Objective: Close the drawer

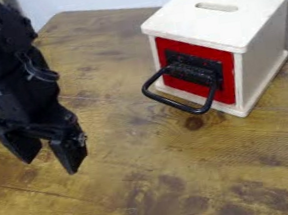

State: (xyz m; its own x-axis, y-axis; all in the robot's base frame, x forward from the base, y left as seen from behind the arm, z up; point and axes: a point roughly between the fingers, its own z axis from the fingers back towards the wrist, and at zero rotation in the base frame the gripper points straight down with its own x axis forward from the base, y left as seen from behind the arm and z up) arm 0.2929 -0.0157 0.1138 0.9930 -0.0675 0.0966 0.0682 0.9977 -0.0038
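The tool (51, 163), fingers spread, hangs beside the drawer (189, 65); close the fingers, then push its front squarely.

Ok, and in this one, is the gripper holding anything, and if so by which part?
Nothing is held: the gripper hangs open over the table, well apart from the drawer's black handle.

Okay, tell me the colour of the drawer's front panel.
The drawer's front panel is red, seen best in the camera view.
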